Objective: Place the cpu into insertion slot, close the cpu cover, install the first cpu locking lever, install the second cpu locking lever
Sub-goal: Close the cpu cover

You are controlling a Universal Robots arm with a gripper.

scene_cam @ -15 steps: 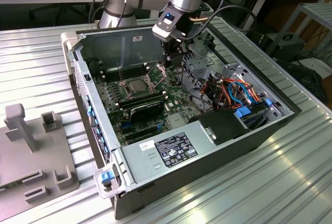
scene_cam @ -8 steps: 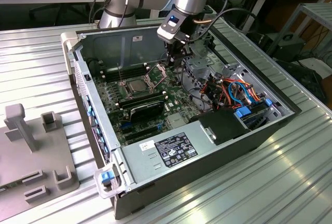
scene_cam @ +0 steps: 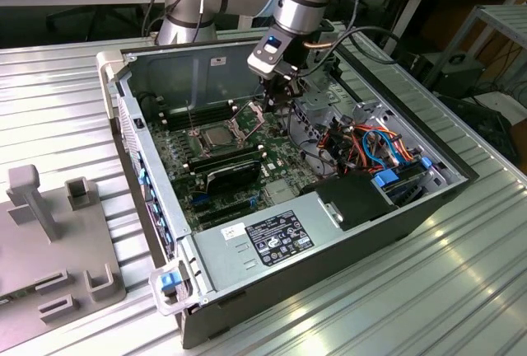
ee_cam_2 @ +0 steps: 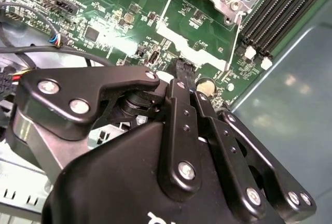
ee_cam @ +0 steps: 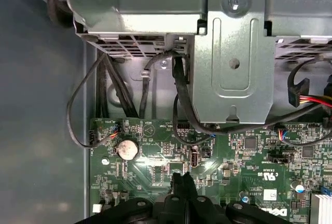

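Gripper point(ee_cam: 181, 181) over motherboard point(ee_cam: 155, 159), seemingly empty

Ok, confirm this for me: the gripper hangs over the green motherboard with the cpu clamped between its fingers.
Not right. The cpu lies in the insertion slot, to the exterior view's left of the gripper. Both wrist views show the fingers shut together with nothing between them. The gripper does hang over the green motherboard.
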